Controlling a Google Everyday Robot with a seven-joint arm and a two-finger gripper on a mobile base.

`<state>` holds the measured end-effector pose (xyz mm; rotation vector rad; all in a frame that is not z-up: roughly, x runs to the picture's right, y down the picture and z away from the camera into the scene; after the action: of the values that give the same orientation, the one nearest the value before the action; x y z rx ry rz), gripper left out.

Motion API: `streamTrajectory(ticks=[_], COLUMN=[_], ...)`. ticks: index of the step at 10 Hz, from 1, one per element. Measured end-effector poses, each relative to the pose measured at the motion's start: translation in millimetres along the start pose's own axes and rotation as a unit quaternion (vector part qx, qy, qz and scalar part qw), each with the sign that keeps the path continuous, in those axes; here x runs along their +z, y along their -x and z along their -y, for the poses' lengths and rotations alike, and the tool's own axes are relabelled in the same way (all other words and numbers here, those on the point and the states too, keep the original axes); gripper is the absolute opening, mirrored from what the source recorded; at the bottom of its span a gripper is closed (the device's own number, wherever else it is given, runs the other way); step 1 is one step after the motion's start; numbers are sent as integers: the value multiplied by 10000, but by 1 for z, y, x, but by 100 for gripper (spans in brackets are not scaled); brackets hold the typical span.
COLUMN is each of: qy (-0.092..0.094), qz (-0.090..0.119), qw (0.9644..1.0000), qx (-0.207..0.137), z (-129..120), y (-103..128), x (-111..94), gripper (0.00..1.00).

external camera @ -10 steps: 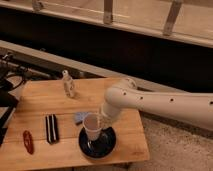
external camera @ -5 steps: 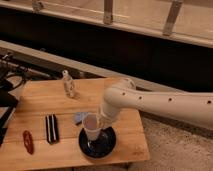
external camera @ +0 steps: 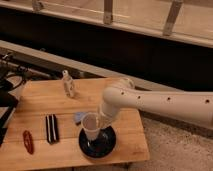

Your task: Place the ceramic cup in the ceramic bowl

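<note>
Camera view: the cup [external camera: 91,126] is upright over the left part of the bowl [external camera: 108,145]. Its foot is inside the dark rim, but I cannot tell if it already touches the bowl's floor or hangs just above it. The end effector [external camera: 102,123] is pressed against the right side of the cup, at the end of the white arm [external camera: 150,101] that comes in from the right. The cup hides its tips, so I cannot tell if it pinches the cup or stands spread.

I judge the cup to be stiff, rather light and smooth, so it can slip in a weak hold. It is also fragile, and ceramic against ceramic can chip if it is set down hard. The wall below the wider rim seems the good place to hold it, because the taper helps to stop it from sliding down. The bowl is shallow and glossy, so it may shift on the tabletop [external camera: 45,102] if it is pushed sideways.

A small pale-blue object [external camera: 78,118] lies just beside the cup and the bowl, on their left. A black flat piece [external camera: 51,128] and a red thing [external camera: 28,141] lie farther left. A small white figure [external camera: 68,84] stands well apart, near the back edge. Nothing lies between the cup and the bowl.
</note>
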<state>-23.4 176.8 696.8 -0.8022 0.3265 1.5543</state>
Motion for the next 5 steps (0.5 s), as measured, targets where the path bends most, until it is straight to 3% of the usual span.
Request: streamTrajectory(ticks=[5], qy=[13], qz=[-13], qw=[10000], qx=[-3], z=[-2], y=[1], x=[0], gripper=[0])
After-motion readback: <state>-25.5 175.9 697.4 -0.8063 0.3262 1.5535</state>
